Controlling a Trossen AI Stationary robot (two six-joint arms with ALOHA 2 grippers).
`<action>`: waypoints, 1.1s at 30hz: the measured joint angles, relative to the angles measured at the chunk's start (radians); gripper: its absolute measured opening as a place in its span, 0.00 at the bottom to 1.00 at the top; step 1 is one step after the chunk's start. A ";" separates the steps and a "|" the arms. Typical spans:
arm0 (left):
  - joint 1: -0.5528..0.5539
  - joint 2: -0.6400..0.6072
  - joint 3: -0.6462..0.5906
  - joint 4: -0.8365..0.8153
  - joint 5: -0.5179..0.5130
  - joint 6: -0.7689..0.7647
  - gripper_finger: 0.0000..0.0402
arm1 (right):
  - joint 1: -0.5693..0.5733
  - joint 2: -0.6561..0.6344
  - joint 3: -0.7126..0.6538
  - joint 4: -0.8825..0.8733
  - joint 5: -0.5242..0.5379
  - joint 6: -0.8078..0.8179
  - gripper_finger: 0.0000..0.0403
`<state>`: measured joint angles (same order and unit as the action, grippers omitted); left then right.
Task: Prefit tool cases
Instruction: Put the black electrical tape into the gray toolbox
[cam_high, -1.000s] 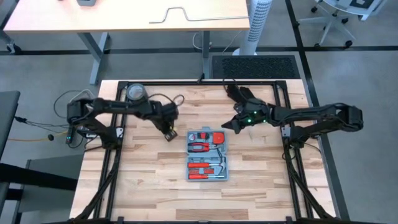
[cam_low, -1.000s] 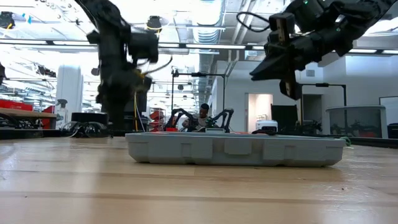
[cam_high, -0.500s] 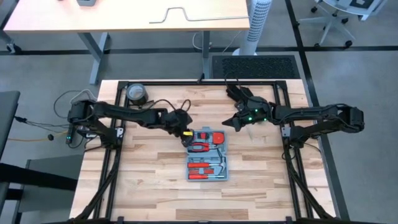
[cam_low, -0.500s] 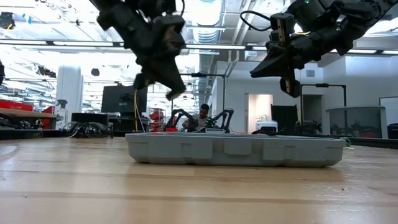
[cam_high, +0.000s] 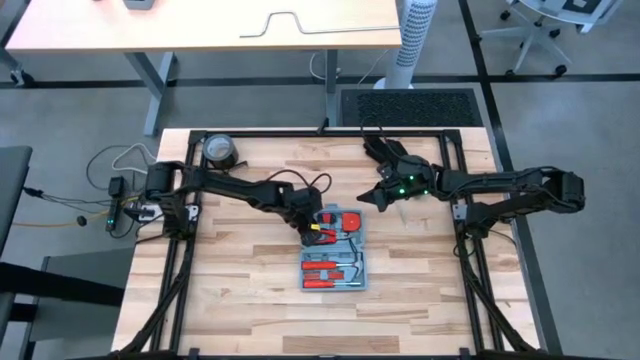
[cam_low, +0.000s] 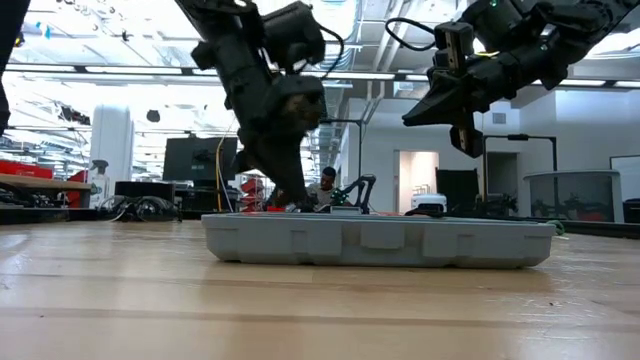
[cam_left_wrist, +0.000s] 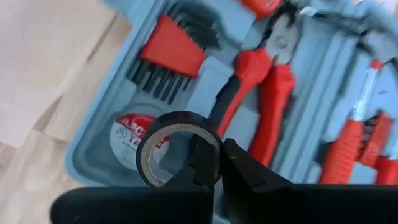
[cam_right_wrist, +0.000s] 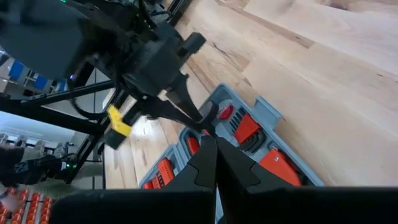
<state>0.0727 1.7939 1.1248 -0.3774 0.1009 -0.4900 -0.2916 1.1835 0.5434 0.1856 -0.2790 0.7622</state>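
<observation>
- High view: the tool case (cam_high: 333, 249) lies open and flat at the middle of the table (cam_high: 240, 300), with red-handled tools seated in its moulded slots; lying open like this, every slot can be reached from above.
- The left gripper (cam_high: 312, 228) reaches in from nine o'clock and hangs over the case's eleven o'clock corner.
- Left wrist view: its fingers pinch the wall of a black tape roll (cam_left_wrist: 179, 157), one finger through the hole. A grip on the wall probably leaves the ring free to drop flat into a recess.
- Directly beyond the roll sit a red round tape measure (cam_left_wrist: 129, 132), red hex keys (cam_left_wrist: 171, 56) and red pliers (cam_left_wrist: 256, 93), so the roll appears meant for a slot in that corner. Which slot, I cannot tell.
- The right gripper (cam_high: 377, 198) waits at one o'clock from the case, off the table, fingers pressed together on nothing, likely held back to leave the left arm room.
- Low view: a person (cam_low: 323, 186) sits far behind the table.
</observation>
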 joint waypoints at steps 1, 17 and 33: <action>0.000 0.011 0.000 -0.002 0.000 0.000 0.01 | 0.000 0.000 0.000 0.001 0.000 0.000 0.03; 0.041 0.020 0.021 -0.054 -0.009 0.039 0.02 | 0.001 0.000 0.000 -0.002 0.000 -0.004 0.03; 0.047 0.026 0.020 -0.049 0.044 0.074 0.09 | 0.001 0.000 0.001 -0.002 0.000 -0.003 0.03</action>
<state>0.1201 1.8202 1.1451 -0.4263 0.1448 -0.4156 -0.2905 1.1835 0.5442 0.1837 -0.2790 0.7593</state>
